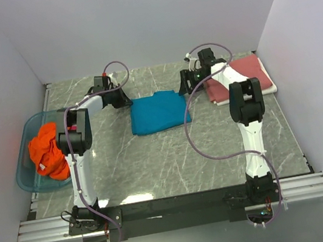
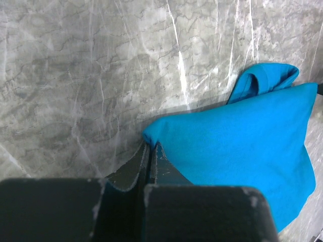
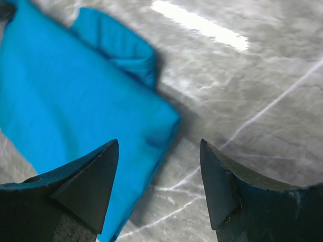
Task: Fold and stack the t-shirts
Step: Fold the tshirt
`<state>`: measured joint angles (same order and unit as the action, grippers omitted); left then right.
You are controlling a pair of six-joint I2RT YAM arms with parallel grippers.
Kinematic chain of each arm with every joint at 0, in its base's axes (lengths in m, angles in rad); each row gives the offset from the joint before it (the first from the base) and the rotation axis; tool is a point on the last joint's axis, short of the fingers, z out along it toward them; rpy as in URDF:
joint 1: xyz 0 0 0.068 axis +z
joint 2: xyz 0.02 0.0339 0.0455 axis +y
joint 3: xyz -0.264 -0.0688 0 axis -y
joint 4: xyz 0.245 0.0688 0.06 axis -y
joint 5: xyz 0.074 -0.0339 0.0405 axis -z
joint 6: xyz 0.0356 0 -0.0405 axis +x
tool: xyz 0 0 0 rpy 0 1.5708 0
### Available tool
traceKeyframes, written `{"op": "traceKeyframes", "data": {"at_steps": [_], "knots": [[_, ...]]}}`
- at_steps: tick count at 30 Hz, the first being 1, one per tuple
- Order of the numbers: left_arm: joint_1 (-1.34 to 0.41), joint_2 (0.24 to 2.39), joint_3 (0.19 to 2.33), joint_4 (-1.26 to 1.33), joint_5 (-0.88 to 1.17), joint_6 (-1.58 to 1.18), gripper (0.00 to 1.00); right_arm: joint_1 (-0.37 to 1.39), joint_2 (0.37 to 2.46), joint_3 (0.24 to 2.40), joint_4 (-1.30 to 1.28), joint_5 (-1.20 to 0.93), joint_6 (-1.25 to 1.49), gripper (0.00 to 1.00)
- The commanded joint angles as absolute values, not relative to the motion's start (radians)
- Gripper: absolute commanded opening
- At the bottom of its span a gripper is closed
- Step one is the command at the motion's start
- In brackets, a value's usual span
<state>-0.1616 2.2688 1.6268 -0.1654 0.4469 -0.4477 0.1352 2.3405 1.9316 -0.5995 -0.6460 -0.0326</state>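
1. Left gripper has its fingers together, looks pinched on the left corner of the teal t-shirt mid-table, probably to fold it
2. Right gripper has its fingers apart over the opposite corner, ready to grab
3. Red t-shirt lies folded far right, orange t-shirt sits in the tub

Left wrist view: teal t-shirt ended just inside the right and bottom edges. Its near corner lay over the left gripper tips, so the pinch point itself was hidden. The gripper body was a dark, out-of-focus block along the bottom.

Right wrist view: same shirt was cut by the top and left edges and slightly blurred. Right gripper fingers were cut off by the bottom edge.

Top view: both grippers were too small, tucked under their wrists. Right arm hid part of the red t-shirt. A pale strip showed at its edge, couldn't tell what. Left arm covered part of the orange t-shirt and the tub rim.
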Motion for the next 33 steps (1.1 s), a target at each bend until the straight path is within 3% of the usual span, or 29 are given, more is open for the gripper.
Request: {"op": "traceKeyframes", "data": {"at_steps": [1,18,19,22,23,25,33], "knots": [[-0.163,2.257,1.598,-0.167,0.423,-0.423,0.00,0.158,2.359,2.018,-0.603,-0.562,0.070,0.72],[-0.163,2.221,1.592,-0.149,0.465,-0.434,0.00,0.176,2.470,2.120,-0.647,-0.572,0.163,0.51],[-0.163,2.220,1.591,-0.147,0.465,-0.436,0.00,0.176,2.473,2.123,-0.647,-0.577,0.164,0.48],[-0.161,2.214,1.586,-0.144,0.466,-0.439,0.00,0.175,2.480,2.126,-0.637,-0.615,0.164,0.26],[-0.163,2.212,1.583,-0.144,0.466,-0.436,0.00,0.175,2.474,2.125,-0.634,-0.623,0.164,0.12],[-0.161,2.204,1.580,-0.138,0.463,-0.437,0.00,0.173,2.462,2.117,-0.617,-0.637,0.160,0.00],[-0.143,2.100,1.476,-0.042,0.465,-0.451,0.00,0.152,2.292,1.967,-0.434,-0.667,0.173,0.00]]}}
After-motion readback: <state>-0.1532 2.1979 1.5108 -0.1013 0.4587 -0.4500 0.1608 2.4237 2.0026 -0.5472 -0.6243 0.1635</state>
